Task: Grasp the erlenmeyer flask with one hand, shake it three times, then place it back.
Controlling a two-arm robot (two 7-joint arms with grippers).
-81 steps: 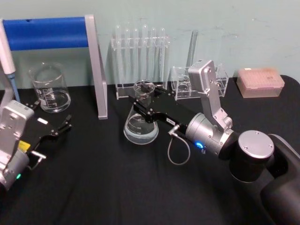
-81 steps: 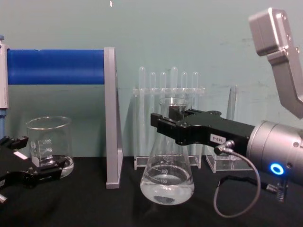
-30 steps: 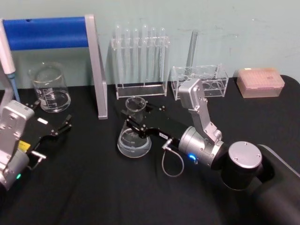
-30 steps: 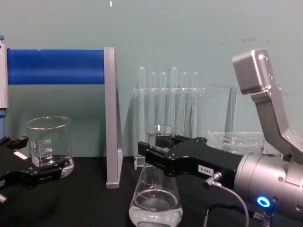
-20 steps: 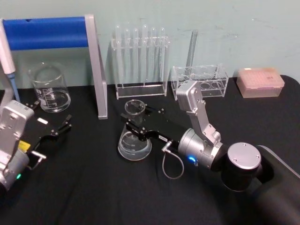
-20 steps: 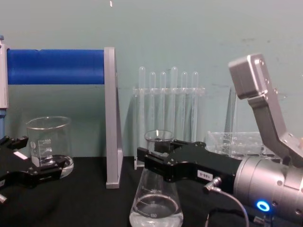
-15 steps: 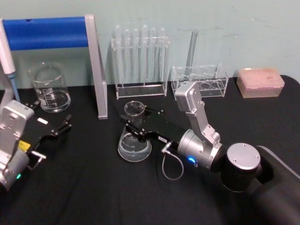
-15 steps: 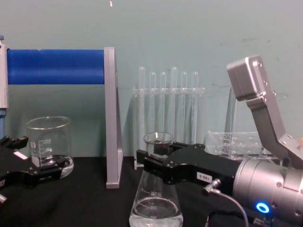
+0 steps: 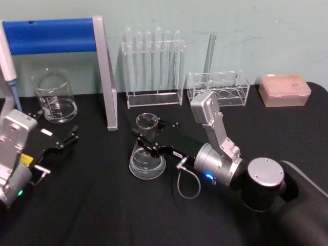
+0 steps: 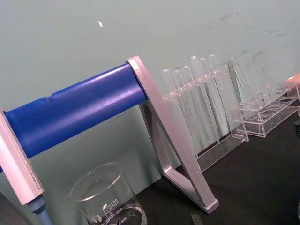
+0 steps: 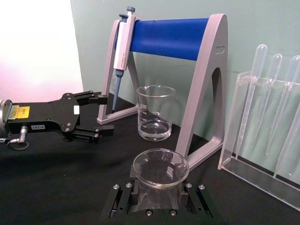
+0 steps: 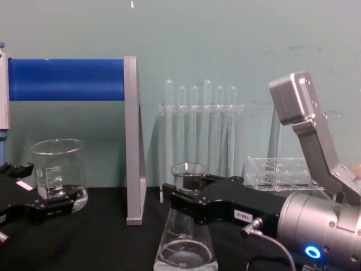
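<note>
At centre of the black surface (image 9: 92,205): erlenmeyer flask (image 9: 146,159) upright, a little clear liquid in its base, neck clamped between the jaws of the right tool (image 9: 148,139), the one with the white label and blue-lit wrist ring. Base on the cloth, though the chest view cuts off the flask's bottom edge. Confirmed from the right wrist view: flared rim sitting just above both jaws, which close on the neck from either side. At left edge of the surface: left tool (image 9: 66,139) parked, jaws parted and empty, just in front of the beaker (image 9: 54,96), clear of the work. Behind the flask: blue-barred pipette stand (image 9: 105,72) and test tube rack (image 9: 154,66), both well apart from it. Judged step: put-down phase, flask low and at rest. Next move calls for a gentle release and a straight withdrawal, avoiding any sideways drag on the neck that could tip the glass.
</note>
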